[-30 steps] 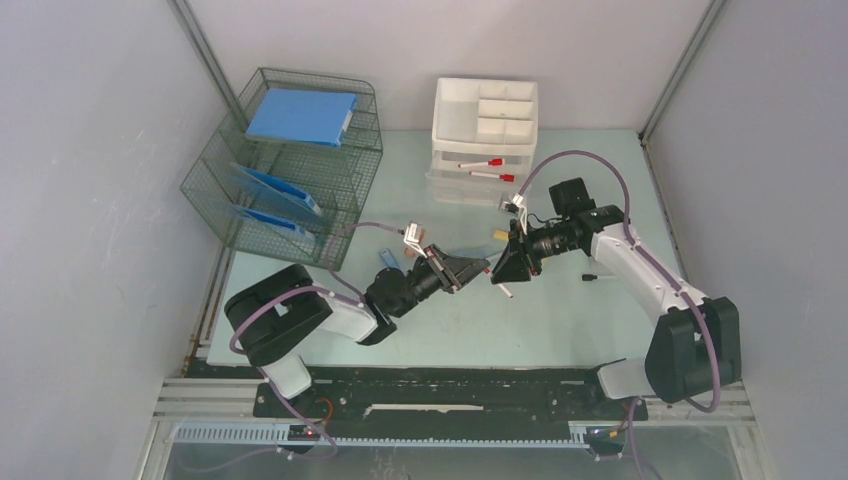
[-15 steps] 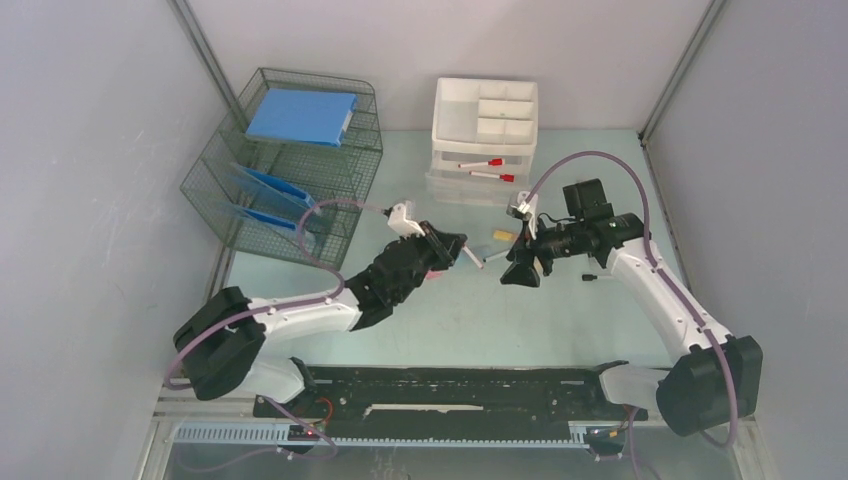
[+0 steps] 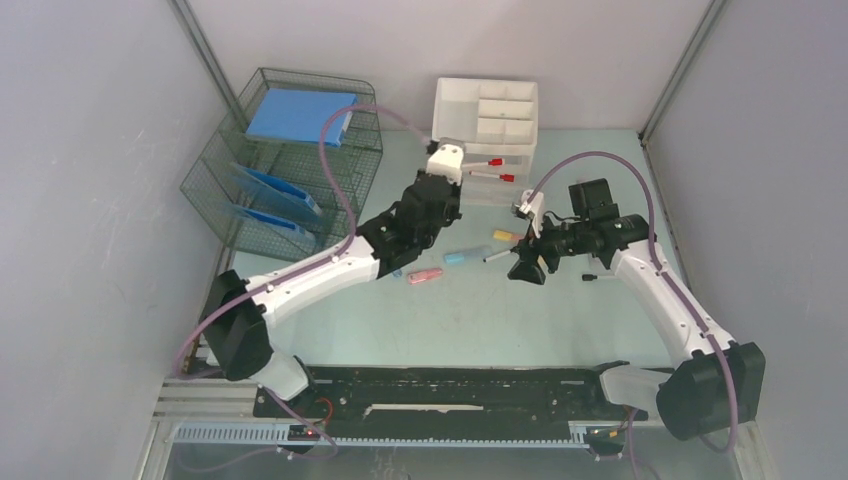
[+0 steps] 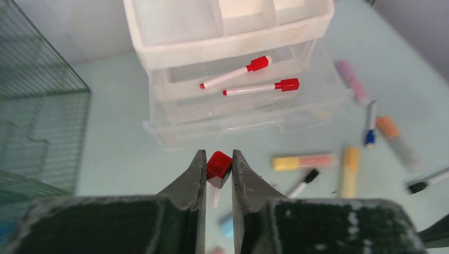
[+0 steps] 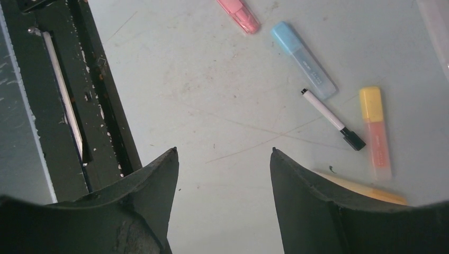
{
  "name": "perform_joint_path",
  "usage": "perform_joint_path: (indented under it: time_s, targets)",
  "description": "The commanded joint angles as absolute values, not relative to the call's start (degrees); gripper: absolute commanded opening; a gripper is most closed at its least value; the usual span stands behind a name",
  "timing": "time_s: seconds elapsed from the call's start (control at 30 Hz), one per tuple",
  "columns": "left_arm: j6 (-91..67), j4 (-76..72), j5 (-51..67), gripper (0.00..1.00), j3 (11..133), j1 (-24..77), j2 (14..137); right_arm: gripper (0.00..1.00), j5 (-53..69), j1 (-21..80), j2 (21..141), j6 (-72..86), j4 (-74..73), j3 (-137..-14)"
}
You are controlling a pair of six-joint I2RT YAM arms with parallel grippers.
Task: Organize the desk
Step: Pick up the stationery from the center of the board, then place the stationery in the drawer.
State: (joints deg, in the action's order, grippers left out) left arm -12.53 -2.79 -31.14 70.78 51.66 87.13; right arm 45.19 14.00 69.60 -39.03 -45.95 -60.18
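The desk (image 3: 500, 320) lay flat and face up, a smooth, pale mint-green slab filling the floor of the grey-walled booth, faint scuffs showing on it from the right wrist view. It sat just beyond the black front rail (image 3: 450, 385) where both arms were bolted. From overhead its long axis looked to run left to right, parallel with that rail, the short sides heading away toward the back wall, though the slant of the view made this hard to judge. And there was the left gripper (image 4: 218, 159), reached out toward the back, its jaws pinched tight on a marker (image 4: 219, 165) by the red cap, hanging just in front of the white drawer unit (image 4: 227, 32). Two red-capped pens (image 4: 235, 72) already lay in the open clear drawer. The right gripper (image 5: 222, 153) hovered over the middle of the top with its fingers spread wide and nothing between them. Under and beside it, loose on the green: a pink highlighter (image 5: 241, 13), a blue highlighter (image 5: 304, 61), a thin black-capped pen (image 5: 333, 119) and a yellow highlighter (image 5: 376, 132), all near one another. At the far left corner stood the wire mesh rack (image 3: 290, 170), a blue folder (image 3: 300, 115) on its top shelf.
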Motion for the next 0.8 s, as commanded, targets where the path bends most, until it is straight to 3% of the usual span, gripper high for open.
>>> perform_joint_path:
  time_s: [0.0, 0.33, 0.77]
  targets:
    - [12.1, 7.9, -28.8, 0.0, 80.0, 51.5, 90.6, 0.71, 43.8, 13.1, 67.5, -40.2, -45.1, -61.0]
    - [38.1, 4.0, -26.2, 0.0, 88.5, 50.4, 100.2, 0.71, 43.6, 10.9, 67.3, -40.8, -45.4, -61.0]
    - [42.1, 1.5, -21.8, 0.0, 96.7, 47.6, 106.3, 0.72, 43.2, 9.0, 67.8, -41.4, -45.8, -61.0]
